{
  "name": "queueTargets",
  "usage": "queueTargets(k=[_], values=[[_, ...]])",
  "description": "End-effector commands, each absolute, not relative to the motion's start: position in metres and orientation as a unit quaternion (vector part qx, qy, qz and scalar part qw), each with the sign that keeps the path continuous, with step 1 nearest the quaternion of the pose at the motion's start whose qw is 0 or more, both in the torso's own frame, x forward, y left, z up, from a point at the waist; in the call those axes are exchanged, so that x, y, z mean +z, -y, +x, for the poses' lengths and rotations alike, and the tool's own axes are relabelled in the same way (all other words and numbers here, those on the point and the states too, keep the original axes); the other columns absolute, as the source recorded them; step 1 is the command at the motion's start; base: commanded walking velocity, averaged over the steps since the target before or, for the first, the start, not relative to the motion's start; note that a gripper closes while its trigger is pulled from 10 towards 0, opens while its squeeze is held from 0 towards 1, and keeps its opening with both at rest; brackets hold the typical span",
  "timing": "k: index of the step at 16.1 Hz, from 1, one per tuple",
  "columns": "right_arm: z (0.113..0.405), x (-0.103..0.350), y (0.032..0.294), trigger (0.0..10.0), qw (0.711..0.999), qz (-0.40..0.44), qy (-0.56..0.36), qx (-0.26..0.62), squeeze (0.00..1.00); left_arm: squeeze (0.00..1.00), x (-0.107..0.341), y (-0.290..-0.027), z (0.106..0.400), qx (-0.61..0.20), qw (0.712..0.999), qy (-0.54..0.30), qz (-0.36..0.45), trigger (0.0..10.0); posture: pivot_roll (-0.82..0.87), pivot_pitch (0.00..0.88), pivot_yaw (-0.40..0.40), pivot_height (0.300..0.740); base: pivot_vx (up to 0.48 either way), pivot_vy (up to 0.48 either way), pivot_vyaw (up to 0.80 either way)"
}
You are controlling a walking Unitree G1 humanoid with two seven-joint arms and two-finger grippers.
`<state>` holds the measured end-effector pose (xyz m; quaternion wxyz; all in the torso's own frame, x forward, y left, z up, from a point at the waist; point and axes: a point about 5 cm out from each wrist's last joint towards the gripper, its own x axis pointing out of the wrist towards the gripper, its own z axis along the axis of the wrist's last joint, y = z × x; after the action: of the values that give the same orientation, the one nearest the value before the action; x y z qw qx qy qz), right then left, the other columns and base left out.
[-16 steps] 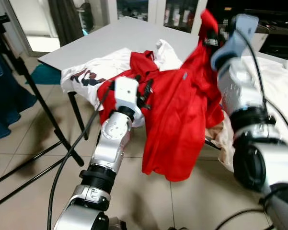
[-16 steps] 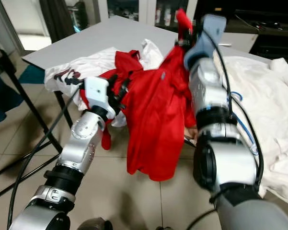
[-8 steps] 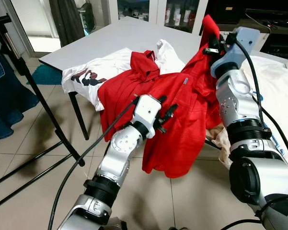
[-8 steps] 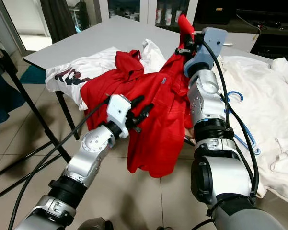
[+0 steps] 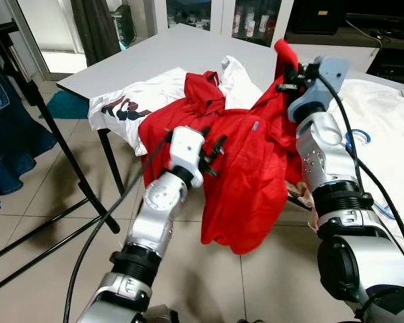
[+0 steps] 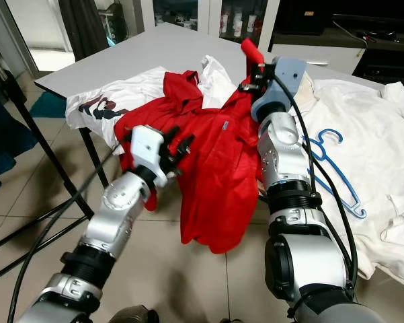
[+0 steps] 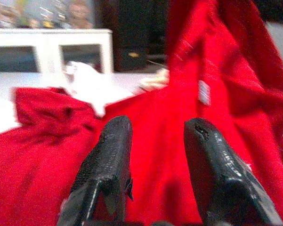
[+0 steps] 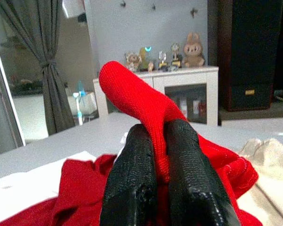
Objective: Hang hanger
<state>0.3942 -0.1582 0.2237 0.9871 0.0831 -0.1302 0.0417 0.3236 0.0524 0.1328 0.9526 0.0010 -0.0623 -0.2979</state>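
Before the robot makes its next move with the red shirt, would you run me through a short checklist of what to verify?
1. Right gripper shut on the red shirt: ok.
2. Left gripper open, nothing between its fingers: ok.
3. Shirt lifted off the table: not ok, one part rests on it, with the hem hanging over the edge.
4. Blue hanger inside the shirt: not ok, it lies on the white cloth.
5. Rail to hang on: cannot tell.

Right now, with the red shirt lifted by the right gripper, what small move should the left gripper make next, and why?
Probably advance the open left gripper onto the red shirt and close: the right gripper pinches only one raised fold, so the rest hangs loose off the table edge.
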Motion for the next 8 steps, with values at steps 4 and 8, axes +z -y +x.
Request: queueTargets(k=[4,8], values=[[0.391,0.243,0.157,0.0,0.981,0.086,0.168,0.052,0.0,1.0,0.124,-0.04,0.312,-0.354,0.934,0.056,-0.013,10.0,0.09,0.0,0.007,0.74,0.0,0.0,0.0],[0.381,0.249,0.141,0.0,0.971,0.089,0.186,0.119,0.0,1.0,0.126,-0.044,0.313,-0.357,0.931,0.071,-0.006,10.0,0.09,0.0,0.006,0.74,0.0,0.0,0.0]])
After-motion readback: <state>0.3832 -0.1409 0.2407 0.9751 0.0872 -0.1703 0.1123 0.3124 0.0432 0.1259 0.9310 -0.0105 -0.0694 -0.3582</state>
